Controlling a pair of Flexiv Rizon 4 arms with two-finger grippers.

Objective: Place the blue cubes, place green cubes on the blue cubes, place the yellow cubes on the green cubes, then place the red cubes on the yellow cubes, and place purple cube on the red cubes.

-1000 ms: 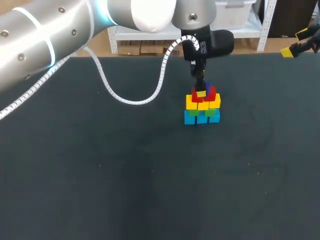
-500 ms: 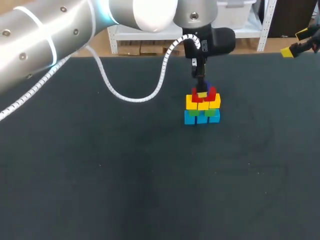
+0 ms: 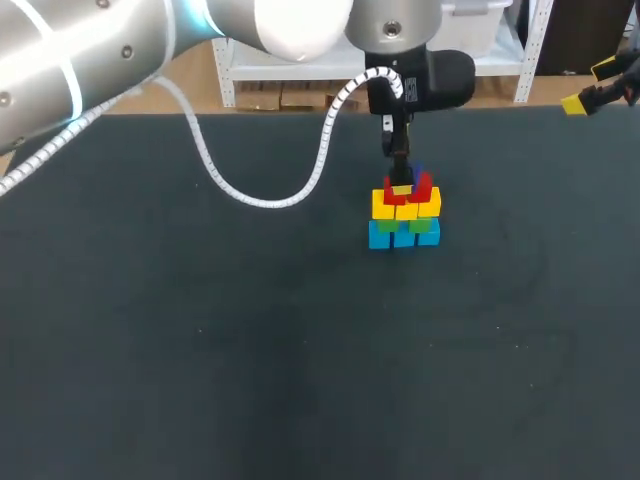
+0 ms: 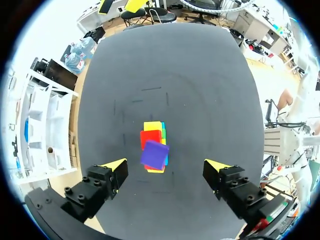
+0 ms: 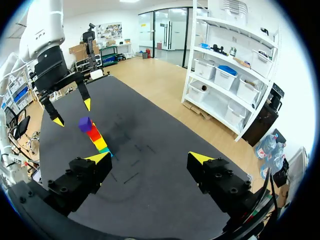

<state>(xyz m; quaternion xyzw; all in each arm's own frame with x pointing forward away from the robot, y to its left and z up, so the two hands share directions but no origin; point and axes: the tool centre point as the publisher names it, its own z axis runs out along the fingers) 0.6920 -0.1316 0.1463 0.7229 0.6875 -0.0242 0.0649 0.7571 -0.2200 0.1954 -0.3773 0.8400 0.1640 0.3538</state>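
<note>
A cube stack stands on the black table (image 3: 250, 330): blue cubes (image 3: 403, 236) at the bottom, then green (image 3: 420, 225), yellow (image 3: 405, 208) and red (image 3: 421, 188). The purple cube (image 4: 154, 154) lies on top, turned slightly askew over the red cubes (image 4: 149, 137). My left gripper (image 4: 166, 165) hangs open directly above the stack, its yellow fingertips wide on either side of the purple cube and clear of it. In the head view that gripper (image 3: 404, 183) hides most of the purple cube. My right gripper (image 5: 150, 158) is open and empty, far from the stack (image 5: 94, 134), at the table's far right (image 3: 590, 86).
The left arm's white cable (image 3: 265, 195) loops down over the table to the left of the stack. My left gripper (image 5: 73, 112) is seen above the purple cube (image 5: 85, 123) in the right wrist view.
The left arm has risen slightly above the stack. The purple cube stays on the red cubes. The right arm has not moved.
</note>
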